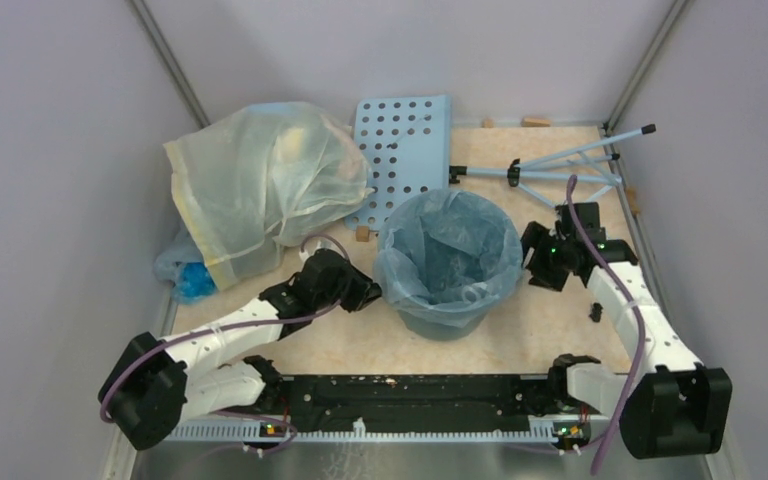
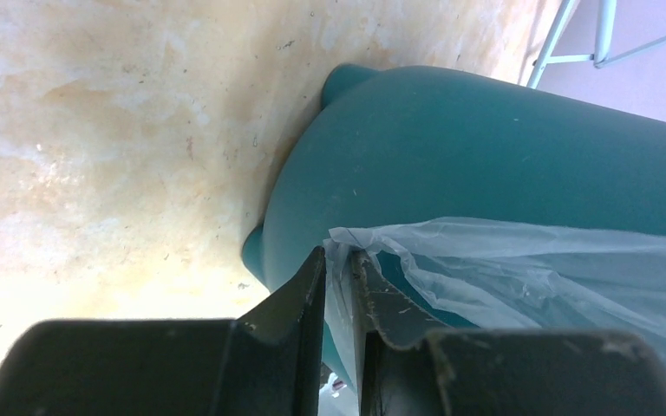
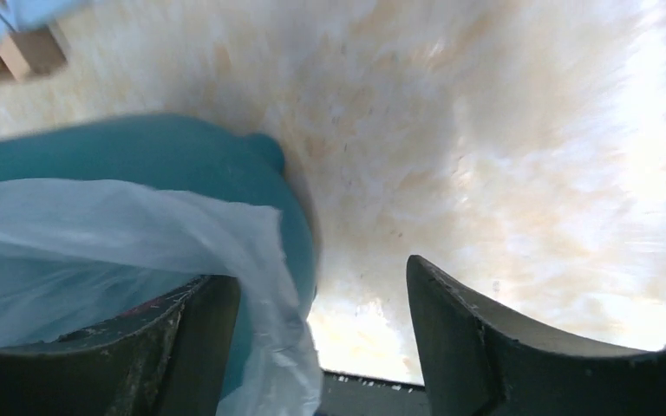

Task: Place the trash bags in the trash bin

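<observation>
The dark teal trash bin (image 1: 450,318) stands mid-table. The pale blue trash bag (image 1: 450,250) lines it, its edge folded over the rim. My left gripper (image 1: 368,293) is at the bin's left side, shut on the bag's hem (image 2: 340,260) against the bin wall (image 2: 486,147). My right gripper (image 1: 538,262) is at the bin's right side, open. In the right wrist view the bag's edge (image 3: 260,260) hangs between its fingers, next to the left finger (image 3: 199,338), beside the bin (image 3: 156,156).
A large yellowish bag (image 1: 260,185) with stuff inside lies at the back left, a blue item (image 1: 195,280) under it. A light blue perforated panel (image 1: 405,150) leans behind the bin. A folded tripod (image 1: 560,165) lies back right. Small wooden blocks (image 1: 535,121) lie along the back edge.
</observation>
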Robot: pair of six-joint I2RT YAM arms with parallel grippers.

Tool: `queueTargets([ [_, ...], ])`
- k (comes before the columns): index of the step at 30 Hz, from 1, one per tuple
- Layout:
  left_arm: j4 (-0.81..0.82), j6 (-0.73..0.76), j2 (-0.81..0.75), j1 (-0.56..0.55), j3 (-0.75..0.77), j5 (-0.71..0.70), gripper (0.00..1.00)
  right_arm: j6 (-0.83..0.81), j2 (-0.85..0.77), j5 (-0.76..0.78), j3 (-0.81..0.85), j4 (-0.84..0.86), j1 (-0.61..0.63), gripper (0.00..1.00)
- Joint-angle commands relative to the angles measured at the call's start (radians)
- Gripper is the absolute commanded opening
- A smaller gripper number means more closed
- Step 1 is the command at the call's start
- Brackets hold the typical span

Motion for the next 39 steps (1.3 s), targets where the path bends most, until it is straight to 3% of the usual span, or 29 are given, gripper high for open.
queueTargets([
  [1,-0.077,0.039,-0.076,0.006,0.047,-0.038,0.22,-0.066,-0.108,0.252,0.215,-0.117,-0.004,0.7],
  [4,-0.114,0.051,-0.104,0.005,0.054,-0.049,0.22,-0.11,-0.144,0.308,0.34,-0.174,-0.004,0.68],
  [7,-0.125,0.061,-0.112,0.006,0.058,-0.045,0.21,-0.163,-0.148,0.293,0.482,-0.227,-0.003,0.55],
  [9,-0.131,0.071,-0.106,0.004,0.063,-0.038,0.21,-0.225,-0.129,0.215,0.573,-0.245,0.017,0.26],
  [10,-0.136,0.077,-0.101,0.005,0.07,-0.036,0.21,-0.247,-0.113,0.182,0.614,-0.26,0.037,0.04],
  [11,-0.14,0.084,-0.098,0.006,0.072,-0.037,0.21,-0.262,-0.092,0.159,0.657,-0.279,0.071,0.0],
  [14,-0.157,0.106,-0.091,0.005,0.089,-0.047,0.21,-0.285,-0.042,0.168,0.744,-0.303,0.261,0.0],
  [18,-0.159,0.123,-0.081,0.005,0.099,-0.05,0.2,-0.302,-0.013,0.268,0.718,-0.248,0.568,0.0],
  [20,-0.16,0.134,-0.066,0.005,0.109,-0.045,0.15,-0.316,0.015,0.339,0.702,-0.243,0.681,0.0],
  [23,-0.172,0.152,-0.04,0.005,0.131,-0.034,0.0,-0.355,0.057,0.426,0.671,-0.234,0.819,0.0],
  [25,-0.183,0.161,-0.027,0.007,0.144,-0.028,0.0,-0.387,0.077,0.481,0.633,-0.212,0.893,0.0],
  [39,-0.186,0.181,0.029,0.005,0.153,-0.007,0.0,-0.334,0.199,0.4,0.296,-0.019,0.916,0.0],
])
